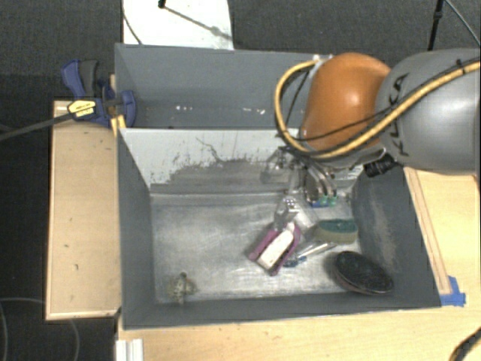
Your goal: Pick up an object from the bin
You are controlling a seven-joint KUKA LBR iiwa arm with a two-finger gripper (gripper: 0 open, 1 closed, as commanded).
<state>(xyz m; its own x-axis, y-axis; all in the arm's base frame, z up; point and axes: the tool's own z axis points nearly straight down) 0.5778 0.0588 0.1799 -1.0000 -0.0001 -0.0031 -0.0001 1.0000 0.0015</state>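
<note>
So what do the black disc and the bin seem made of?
The black round disc looks like rubber or matt plastic: dull, faintly textured, no glints. The grey bin looks like bare sheet metal: streaky sheen and scratches on its floor.

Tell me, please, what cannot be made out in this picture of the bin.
- Camera view: the teal thing near the right wall is in full view, but its kind is unclear.
- Camera view: whether the gripper touches the purple and white block below it cannot be told.
- Camera view: the blue piece is mostly hidden under that block.
- Camera view: the small dull thing in the near left corner is too small to name.
</note>
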